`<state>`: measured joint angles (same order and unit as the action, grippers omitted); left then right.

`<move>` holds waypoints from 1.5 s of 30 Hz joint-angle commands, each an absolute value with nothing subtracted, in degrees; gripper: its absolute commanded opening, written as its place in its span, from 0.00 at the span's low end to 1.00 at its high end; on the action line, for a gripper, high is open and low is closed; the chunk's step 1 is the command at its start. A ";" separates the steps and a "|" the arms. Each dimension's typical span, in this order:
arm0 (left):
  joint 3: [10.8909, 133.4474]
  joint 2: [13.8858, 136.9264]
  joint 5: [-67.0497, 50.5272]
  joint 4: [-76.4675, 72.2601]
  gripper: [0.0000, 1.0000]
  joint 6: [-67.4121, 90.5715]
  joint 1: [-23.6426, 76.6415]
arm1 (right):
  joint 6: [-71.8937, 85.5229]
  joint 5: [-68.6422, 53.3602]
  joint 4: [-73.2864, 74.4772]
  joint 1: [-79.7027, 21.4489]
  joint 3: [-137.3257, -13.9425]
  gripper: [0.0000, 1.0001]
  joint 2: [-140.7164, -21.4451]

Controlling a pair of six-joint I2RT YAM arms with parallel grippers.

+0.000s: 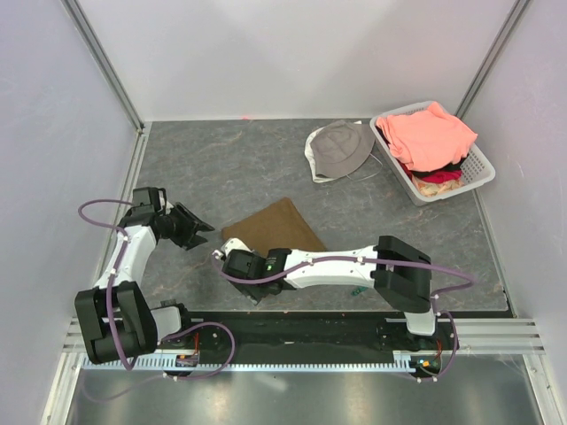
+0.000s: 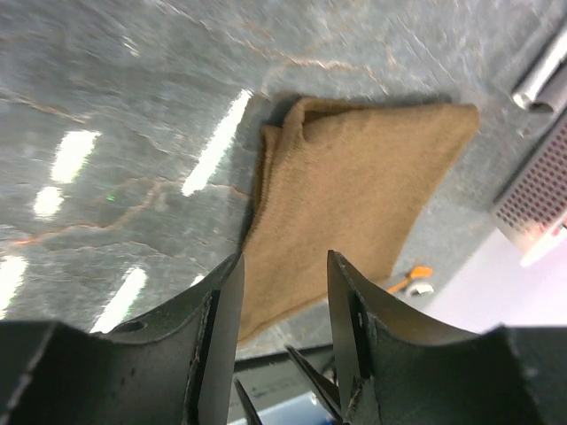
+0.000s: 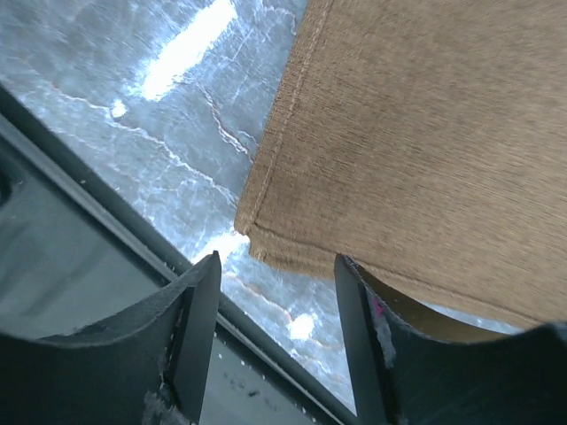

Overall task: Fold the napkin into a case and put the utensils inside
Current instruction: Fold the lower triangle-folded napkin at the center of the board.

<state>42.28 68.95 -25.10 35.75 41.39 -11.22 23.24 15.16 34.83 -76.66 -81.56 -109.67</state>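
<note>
The brown napkin (image 1: 273, 227) lies folded flat on the grey table, its layers showing at one edge in the left wrist view (image 2: 354, 186). My left gripper (image 1: 205, 232) (image 2: 284, 257) hovers open just left of it, holding nothing. Below the napkin's near left corner (image 3: 266, 239) is my right gripper (image 1: 220, 255) (image 3: 276, 258), open with only table between its fingers. The orange fork (image 2: 409, 276) lies beyond the napkin's far side in the left wrist view. A bit of the green utensil (image 1: 357, 290) peeks out under the right arm.
A grey bucket hat (image 1: 341, 149) lies at the back of the table. Beside it, at the back right, a white basket (image 1: 478, 168) holds salmon-pink clothes (image 1: 431, 133). The black rail (image 3: 80, 239) of the table's near edge runs close under the right gripper.
</note>
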 commanded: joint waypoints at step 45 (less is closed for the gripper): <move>30.58 77.42 -36.91 6.69 0.70 53.26 -7.74 | 32.78 0.62 20.13 -63.55 -70.84 0.00 -94.40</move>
<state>29.58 74.98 -37.39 12.91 49.10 -8.54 31.55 3.99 22.98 -64.29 -71.83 -97.14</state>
